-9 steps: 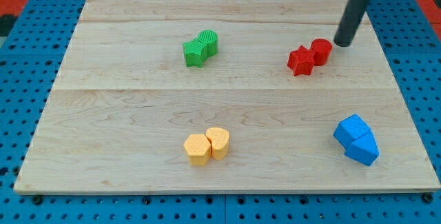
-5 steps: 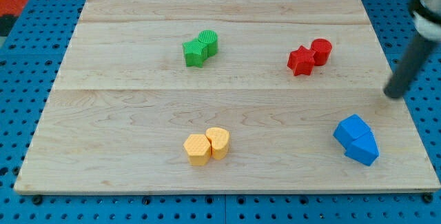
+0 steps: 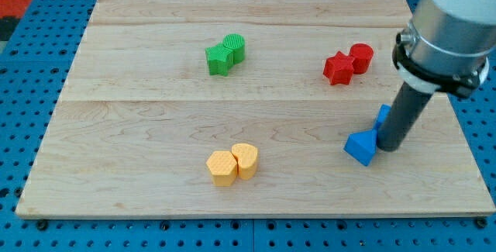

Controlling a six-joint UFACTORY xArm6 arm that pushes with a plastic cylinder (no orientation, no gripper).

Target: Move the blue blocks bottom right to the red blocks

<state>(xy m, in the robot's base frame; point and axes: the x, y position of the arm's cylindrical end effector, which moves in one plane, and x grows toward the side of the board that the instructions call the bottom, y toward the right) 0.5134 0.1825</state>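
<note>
You have a single camera, set high beyond the view's bottom edge of the wooden board (image 3: pixel 155 120) and looking down at a slant. It frames nearly the whole board, with blue pegboard (image 3: pixel 23 97) showing around it.

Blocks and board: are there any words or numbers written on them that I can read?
None. No words, numbers or signs show on the wooden board, the blue blocks, the red blocks, the green blocks, the yellow blocks or the rod above my tip.

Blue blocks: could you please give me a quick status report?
My tip against blue blocks, partly hiding one. Red blocks toward view's top. Nothing between.
</note>
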